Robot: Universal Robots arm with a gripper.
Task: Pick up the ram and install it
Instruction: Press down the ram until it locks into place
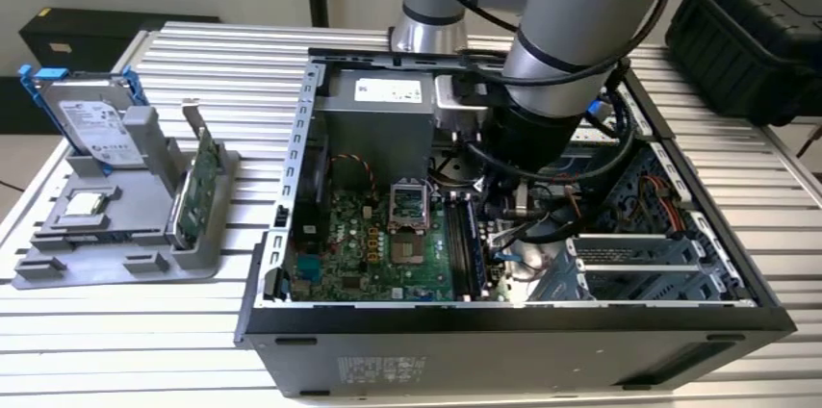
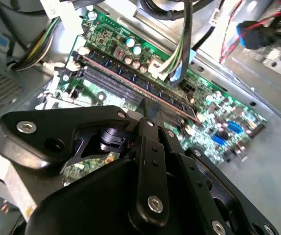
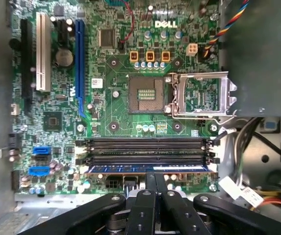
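- The open computer case lies on its side on the slatted surface, which leaves the motherboard facing up so the arm can come down onto it from above.
- The ram stands on edge in the memory slot nearest the end effector, parallel to the three empty black slots that lie between it and the CPU socket. I judge it to be in the slot, though whether it is fully latched I cannot tell.
- In the first wrist view the end effector's fingers come together over the middle of the ram's top edge. They look closed on it or pressed against it, a hold that would suit a straight push down into the slot.
- In the second wrist view the ram shows as a long dark strip across the board, with the end effector meeting it partway along.
- A grey holder on the surface, well apart from the case, keeps the hard drive and a green card propped upright, presumably so they are easy to grip.
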